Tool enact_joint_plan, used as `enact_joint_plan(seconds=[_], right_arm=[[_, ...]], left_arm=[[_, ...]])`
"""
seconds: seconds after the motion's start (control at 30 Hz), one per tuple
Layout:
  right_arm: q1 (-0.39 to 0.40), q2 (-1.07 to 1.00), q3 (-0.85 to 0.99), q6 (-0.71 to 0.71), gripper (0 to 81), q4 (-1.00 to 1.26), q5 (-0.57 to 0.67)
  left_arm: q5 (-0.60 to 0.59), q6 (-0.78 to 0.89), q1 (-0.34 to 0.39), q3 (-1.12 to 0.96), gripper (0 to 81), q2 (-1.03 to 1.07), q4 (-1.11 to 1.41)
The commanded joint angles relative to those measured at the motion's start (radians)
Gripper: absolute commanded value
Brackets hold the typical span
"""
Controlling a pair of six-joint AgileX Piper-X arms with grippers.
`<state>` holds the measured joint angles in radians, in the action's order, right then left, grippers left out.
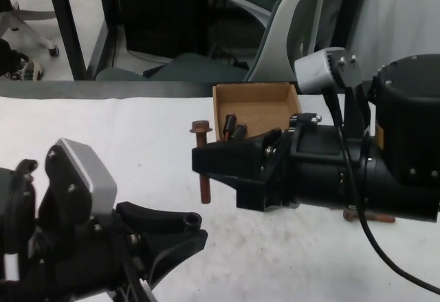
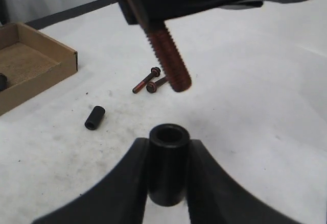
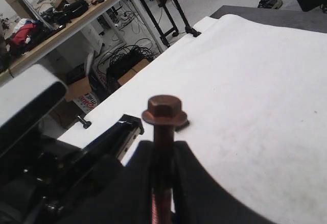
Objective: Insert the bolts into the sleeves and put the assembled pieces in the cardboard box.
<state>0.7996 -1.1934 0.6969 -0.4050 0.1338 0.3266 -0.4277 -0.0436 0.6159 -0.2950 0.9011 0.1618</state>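
Left wrist view: our left gripper (image 2: 168,155) clamps a sleeve (image 2: 167,170); our right gripper (image 3: 162,156) holds a bolt (image 2: 171,63) above. We judge centring comes next.

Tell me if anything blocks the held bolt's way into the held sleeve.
Nothing visible does: only open air lies between the threaded tip of the bolt and the open bore of the sleeve.
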Motion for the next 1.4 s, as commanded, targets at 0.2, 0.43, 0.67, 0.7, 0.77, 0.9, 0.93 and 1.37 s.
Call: enact_joint_plan(seconds=[0.2,0.43,0.67,0.7,0.77,0.9,0.93,1.37], right_arm=[[0.010,0.002,0.014,0.008,0.3,0.020,0.012],[0.010,0.002,0.014,0.008,0.3,0.020,0.017],[0.010,0.002,0.014,0.008,0.3,0.020,0.020],[0.010,0.002,0.014,0.008,0.3,0.020,0.020],[0.010,0.002,0.014,0.008,0.3,0.020,0.020],[0.010,0.002,0.014,0.021,0.3,0.020,0.019],[0.010,0.002,0.014,0.024,0.3,0.020,0.019],[0.010,0.002,0.014,0.074,0.3,0.013,0.019]], left_arm=[[-0.039,0.014,0.003,-0.028,0.8,0.018,0.069],[-0.049,0.064,0.003,-0.029,0.8,0.018,0.114],[-0.074,0.067,0.003,-0.029,0.8,0.018,0.116],[-0.074,0.068,0.003,-0.029,0.8,0.018,0.116],[-0.074,0.090,0.003,-0.029,0.8,0.018,0.121],[-0.080,0.116,0.003,-0.029,0.8,0.018,0.159],[-0.083,0.116,0.003,-0.029,0.8,0.018,0.160],[-0.095,0.116,0.003,-0.029,0.8,0.018,0.164]])
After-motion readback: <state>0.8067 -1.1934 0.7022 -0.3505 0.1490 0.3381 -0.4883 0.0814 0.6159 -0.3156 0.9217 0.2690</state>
